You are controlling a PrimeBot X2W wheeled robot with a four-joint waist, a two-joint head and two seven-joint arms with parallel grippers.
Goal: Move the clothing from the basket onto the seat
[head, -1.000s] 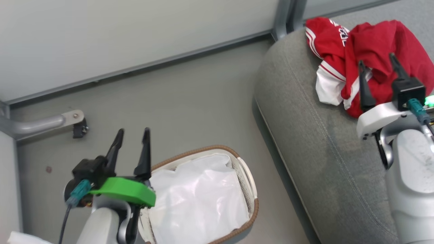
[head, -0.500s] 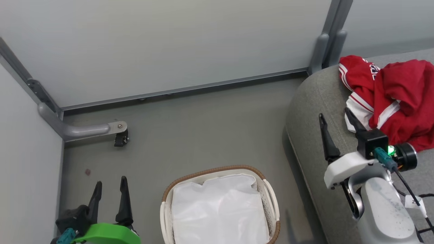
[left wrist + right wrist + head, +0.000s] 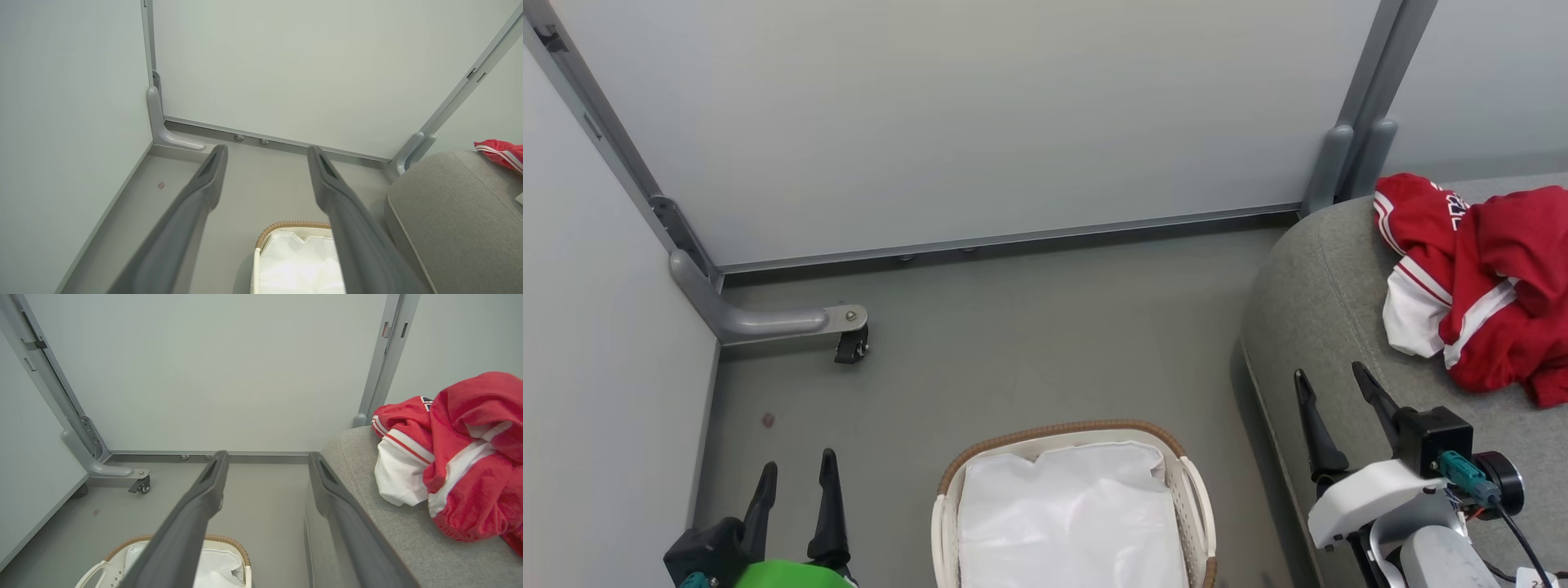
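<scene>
The clothing point(image 3: 1478, 294), 2 red garments, is seen heaped on the seat point(image 3: 1327, 310) at the right of the head view. The jersey point(image 3: 1413, 245), with its white sleeve and stripes, is laid nearer the seat's rounded end. The shirt point(image 3: 1523, 245) is bunched partly over it, with a band of white trim exposed. The 2 garments are crumpled and pressed against each other.

The basket point(image 3: 1062, 431) is set on the floor point(image 3: 1029, 343) to the left of the seat and apart from it, and is cut off by the bottom edge of the head view. Its inside is covered by a white liner point(image 3: 1070, 523).

The left gripper point(image 3: 799, 461) is held low at the lower left, above the floor and beside the basket without touching it. Its jaws are spread, and in the left wrist view floor and wall are seen between the fingers point(image 3: 204, 183).

The right gripper point(image 3: 1330, 372) is held at the lower right, over the front edge of the seat, near the clothing but apart from it. Its jaws are likewise spread. In the right wrist view floor is seen between them, and the clothing is seen to their right.

A caster point(image 3: 851, 349) on a grey bracket is seen at the foot of the wall, well behind the basket.
</scene>
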